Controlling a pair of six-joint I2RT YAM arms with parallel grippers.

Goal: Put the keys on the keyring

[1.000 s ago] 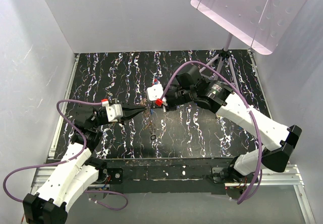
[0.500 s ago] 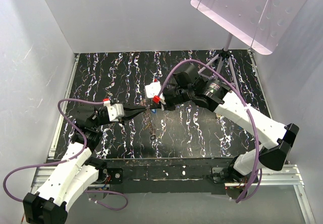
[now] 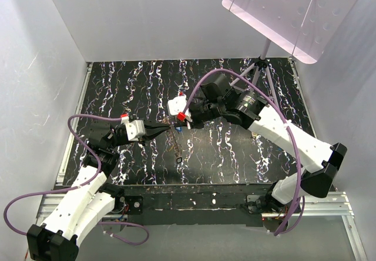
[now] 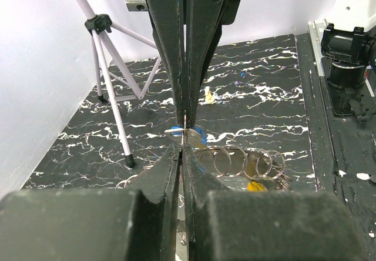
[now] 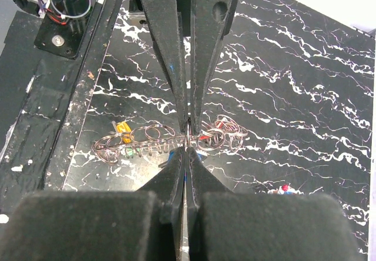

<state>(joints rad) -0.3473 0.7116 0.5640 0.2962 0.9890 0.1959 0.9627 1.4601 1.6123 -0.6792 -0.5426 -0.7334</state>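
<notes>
**Entry:** keyring (image 4: pixel 187 121), seen edge-on as a thin wire above the middle of the table (image 3: pixel 235 149).
**Grip:** left gripper (image 4: pixel 182 148) and right gripper (image 5: pixel 187 153) meet tip to tip, both pinched tight, apparently on that wire.
**Attached:** 1 blue-capped key (image 4: pixel 194 136) at the junction.
**Below:** remaining keys (image 5: pixel 124 133) among linked rings (image 5: pixel 154 134).
**Step, judged:** threading 1 key.
**Next:** part the coil and slide the key round without slipping.

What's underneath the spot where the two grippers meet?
A tangle of linked metal rings and keys with yellow and red caps shows below the shut left gripper and right gripper. The fingertips cover its middle, so what they pinch is unclear.
</notes>
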